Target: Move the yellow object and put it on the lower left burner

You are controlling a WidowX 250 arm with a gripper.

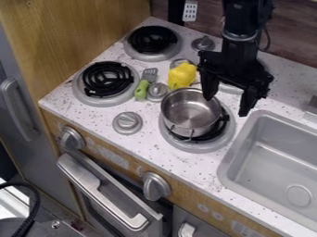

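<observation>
The black gripper (228,106) hangs at the upper right over the stove, its two fingers spread apart with nothing between them. One fingertip is by the right rim of the metal pot, the other near the sink's corner. A yellow object (182,75), shaped like a pepper, lies left of the gripper, just behind the pot, among the knobs. Toward the left edge of the counter, the lower left burner (106,83) has a black coil in a silver ring, and nothing rests on it.
A metal pot (191,113) stands on the front right burner. A green-handled spatula (144,84) lies between the left burner and the yellow object. Silver knobs (127,122) stick up from the counter (93,118). The sink (278,157) is at the right, and a wooden wall (74,32) borders the left.
</observation>
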